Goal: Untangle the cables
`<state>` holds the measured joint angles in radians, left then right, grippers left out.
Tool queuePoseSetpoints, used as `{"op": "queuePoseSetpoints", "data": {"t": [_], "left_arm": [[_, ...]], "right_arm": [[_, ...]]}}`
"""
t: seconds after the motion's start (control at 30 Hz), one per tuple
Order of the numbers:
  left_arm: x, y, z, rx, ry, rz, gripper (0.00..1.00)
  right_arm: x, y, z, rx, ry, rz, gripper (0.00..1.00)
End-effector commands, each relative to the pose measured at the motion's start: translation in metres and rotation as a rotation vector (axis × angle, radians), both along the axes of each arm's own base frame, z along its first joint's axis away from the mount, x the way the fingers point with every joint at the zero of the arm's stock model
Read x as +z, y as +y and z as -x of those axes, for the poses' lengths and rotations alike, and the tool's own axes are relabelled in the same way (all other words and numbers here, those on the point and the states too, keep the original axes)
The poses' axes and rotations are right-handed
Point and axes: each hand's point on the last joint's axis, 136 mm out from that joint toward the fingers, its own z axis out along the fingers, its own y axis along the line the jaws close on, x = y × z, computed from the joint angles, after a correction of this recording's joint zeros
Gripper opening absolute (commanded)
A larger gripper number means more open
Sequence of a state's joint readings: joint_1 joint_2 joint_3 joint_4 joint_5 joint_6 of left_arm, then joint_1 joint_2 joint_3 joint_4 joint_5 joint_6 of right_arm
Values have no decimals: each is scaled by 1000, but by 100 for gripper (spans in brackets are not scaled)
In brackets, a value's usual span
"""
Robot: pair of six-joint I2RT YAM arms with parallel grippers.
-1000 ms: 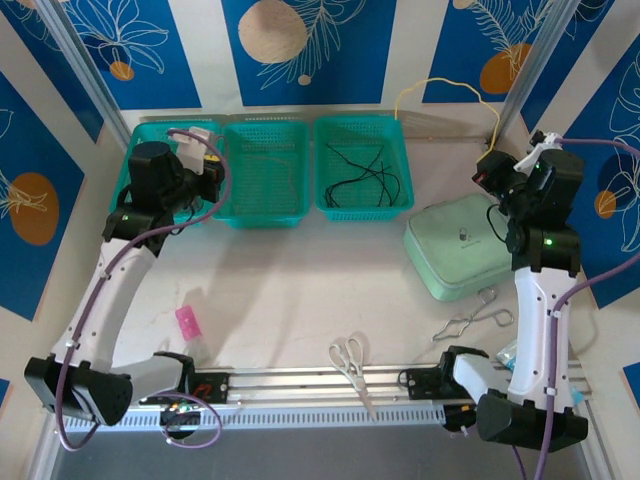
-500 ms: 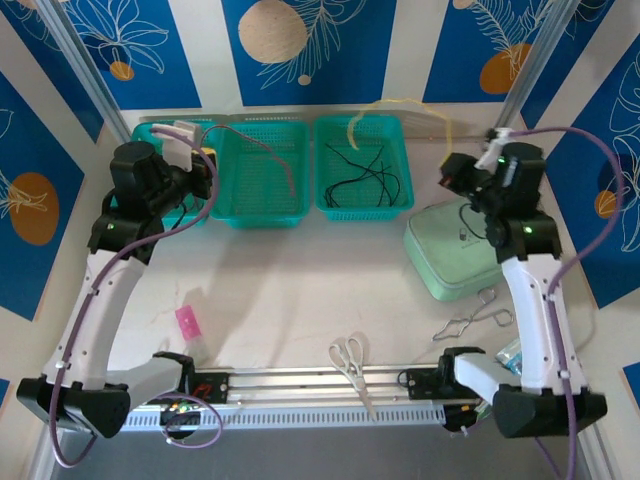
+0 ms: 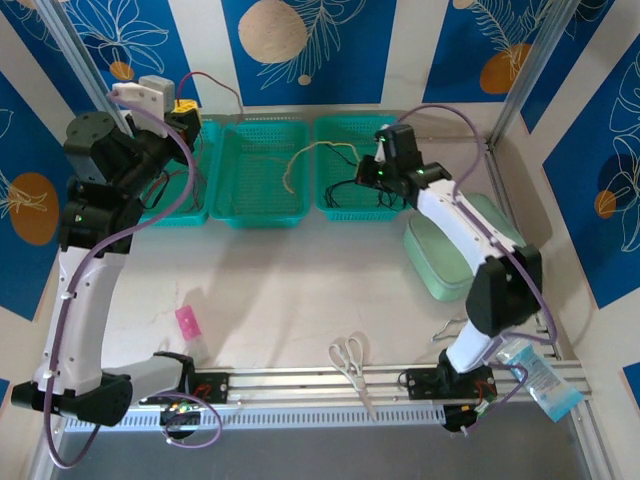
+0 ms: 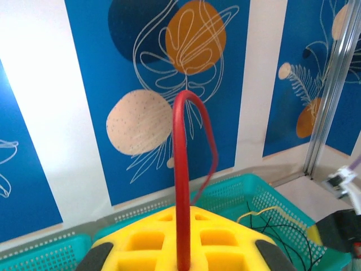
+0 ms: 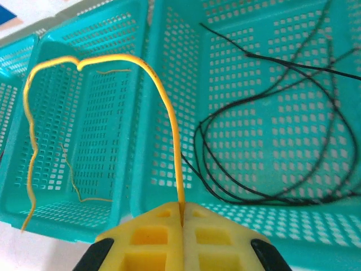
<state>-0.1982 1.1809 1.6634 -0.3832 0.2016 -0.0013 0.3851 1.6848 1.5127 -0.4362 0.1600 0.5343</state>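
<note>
My left gripper [image 3: 186, 111] is raised above the left teal basket [image 3: 178, 215] and shut on a red cable [image 3: 216, 79], which loops up and hangs back down. The left wrist view shows that red cable [image 4: 181, 169] rising from between the closed yellow jaws. My right gripper [image 3: 371, 171] hovers over the right basket [image 3: 333, 211], shut on a yellow cable [image 3: 312, 148]. That cable arches left, and its free end dangles over the middle basket [image 3: 264, 218]. In the right wrist view the yellow cable [image 5: 164, 97] leaves the closed jaws. Black cables [image 5: 255, 131] lie loose in the right basket.
A mint-green case [image 3: 452, 268] lies right of the baskets, under my right arm. Scissors [image 3: 349, 359], a pink object [image 3: 187, 321], metal forceps [image 3: 470, 322] and a blue packet [image 3: 546, 377] lie near the front rail. A thin tan wire [image 5: 72, 182] lies in the middle basket.
My right arm swung left from above the green case to the right basket, trailing the yellow cable over the middle basket. My left arm rose and pulled back-left, lifting the red cable.
</note>
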Motion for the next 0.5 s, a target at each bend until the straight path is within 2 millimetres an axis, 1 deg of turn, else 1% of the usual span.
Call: {"op": "queuePoseSetpoints", "data": {"t": [0.0,0.2,0.27,0.37,0.47], "left_arm": [[13,0,5,-17,-23,4,0],[8,-10,11,-82,-24,-1,0],[2,-11,9,-86,-8,-3,0],[-2,-10,8,-83,4,-5,0],[-6,-10,8,-80,15,-12,0]], "right_arm": [[16,25,-18,43,-57,16,0],[-15,79,-44,129,-2,26,0],[-30,93,-53,127,34,64,0],[-48,110,-62,139,67,116,0],[-61,125,-67,159,79,187,0]]}}
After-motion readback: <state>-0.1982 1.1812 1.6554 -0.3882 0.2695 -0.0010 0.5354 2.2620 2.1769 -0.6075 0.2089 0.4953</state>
